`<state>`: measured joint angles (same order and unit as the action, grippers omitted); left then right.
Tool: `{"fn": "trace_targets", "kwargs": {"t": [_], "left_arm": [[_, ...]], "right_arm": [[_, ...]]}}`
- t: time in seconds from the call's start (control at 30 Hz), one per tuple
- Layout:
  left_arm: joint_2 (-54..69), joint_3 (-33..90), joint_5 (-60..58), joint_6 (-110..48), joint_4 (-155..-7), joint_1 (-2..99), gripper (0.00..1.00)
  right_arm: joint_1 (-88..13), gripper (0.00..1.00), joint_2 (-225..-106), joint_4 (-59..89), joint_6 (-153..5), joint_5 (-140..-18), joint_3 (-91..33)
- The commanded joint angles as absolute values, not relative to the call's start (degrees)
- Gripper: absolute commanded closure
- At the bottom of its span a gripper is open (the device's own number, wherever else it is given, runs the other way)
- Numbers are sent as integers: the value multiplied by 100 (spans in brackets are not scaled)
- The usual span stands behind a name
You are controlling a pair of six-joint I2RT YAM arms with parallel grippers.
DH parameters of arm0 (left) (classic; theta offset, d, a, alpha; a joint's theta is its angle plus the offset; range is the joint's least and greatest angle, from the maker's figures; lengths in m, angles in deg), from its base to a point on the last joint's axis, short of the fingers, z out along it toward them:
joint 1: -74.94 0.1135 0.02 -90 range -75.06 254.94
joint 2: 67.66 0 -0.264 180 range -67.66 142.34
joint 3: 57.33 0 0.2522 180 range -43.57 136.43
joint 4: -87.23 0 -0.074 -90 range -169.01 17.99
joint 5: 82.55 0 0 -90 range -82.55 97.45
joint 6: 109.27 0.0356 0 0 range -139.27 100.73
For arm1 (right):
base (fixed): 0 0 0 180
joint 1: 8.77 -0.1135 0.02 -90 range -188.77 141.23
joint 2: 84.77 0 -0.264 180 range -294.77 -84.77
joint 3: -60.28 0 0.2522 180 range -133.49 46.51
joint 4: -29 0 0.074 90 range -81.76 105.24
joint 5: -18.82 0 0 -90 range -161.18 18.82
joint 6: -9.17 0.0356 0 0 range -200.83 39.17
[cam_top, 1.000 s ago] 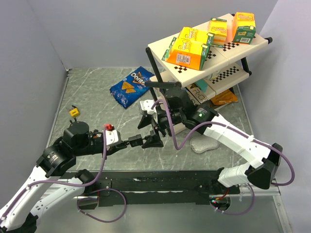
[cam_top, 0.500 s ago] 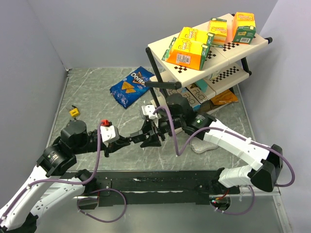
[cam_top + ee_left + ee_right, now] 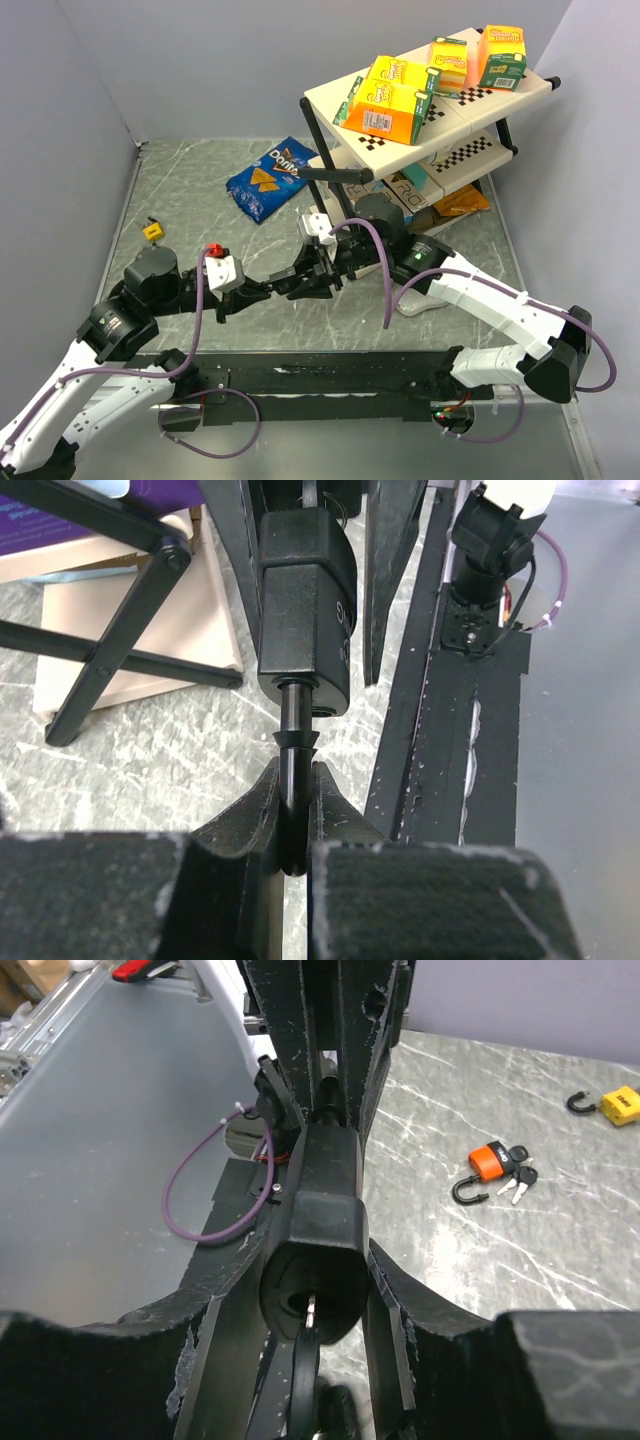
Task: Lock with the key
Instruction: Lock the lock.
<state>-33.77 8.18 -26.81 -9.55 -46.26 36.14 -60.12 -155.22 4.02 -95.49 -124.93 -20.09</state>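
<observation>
Black padlock (image 3: 312, 284) at lower centre of the top view, between the two grippers. Boxy matte body, with a key (image 3: 306, 1355) seated in the keyhole on its end face. Left gripper (image 3: 297, 825) pinched tight on the bare shackle. Right gripper (image 3: 315, 1265) with fingers close along both sides of the body; contact impossible to tell. Grey marbled table (image 3: 190, 200) underneath, with an orange padlock (image 3: 487, 1163) and a yellow padlock (image 3: 620, 1106) lying on it and a chip bag (image 3: 268, 178) at upper centre. Plain grey walls (image 3: 200, 70).

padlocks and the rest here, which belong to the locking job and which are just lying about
For the job: black padlock, key in its keyhole.
Lying about: orange padlock with keys, yellow padlock, Doritos bag, shelf rack, boxes.
</observation>
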Motion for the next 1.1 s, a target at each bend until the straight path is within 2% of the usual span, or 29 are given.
{"fn": "trace_targets", "kwargs": {"t": [0.0,0.2,0.3,0.4,0.43,0.5,0.57,0.67,0.7,0.73,1.0,1.07], "left_arm": [[-3312,890,-2946,-1101,-5563,3627,99],[-3198,943,-2999,-1127,-5678,3627,99],[-3172,908,-3008,-1118,-5712,3627,99],[-3136,908,-3034,-1153,-5774,3627,99],[-3128,908,-3017,-1136,-5766,3627,99],[-3110,899,-2973,-1136,-5739,3627,99],[-3084,952,-2982,-1066,-5547,3627,96],[-3127,978,-2920,-1031,-5275,3636,76],[-3145,978,-2938,-1013,-5195,3636,66],[-3171,970,-2946,-995,-5133,3636,63],[-3365,970,-2780,-688,-4377,3662,55],[-3409,926,-2710,-679,-4280,3662,51]], "right_arm": [[-6097,53,-15429,689,-9428,-12769,-1984],[-6124,57,-15525,847,-9288,-12796,-2019],[-6133,62,-15534,847,-9279,-12804,-2037],[-6141,73,-15552,847,-9261,-12796,-2037],[-6141,84,-15552,839,-9261,-12804,-2037],[-6141,100,-15560,830,-9235,-12761,-2072],[-6133,100,-15561,838,-9174,-12708,-2081],[-6080,100,-15587,900,-8972,-12620,-2134],[-6036,100,-15570,961,-8823,-12611,-2125],[-5984,100,-15569,1022,-8761,-12602,-2125],[-5869,100,-15385,1322,-8611,-12611,-2046],[-5834,100,-15341,1392,-8524,-12611,-1994]]}}
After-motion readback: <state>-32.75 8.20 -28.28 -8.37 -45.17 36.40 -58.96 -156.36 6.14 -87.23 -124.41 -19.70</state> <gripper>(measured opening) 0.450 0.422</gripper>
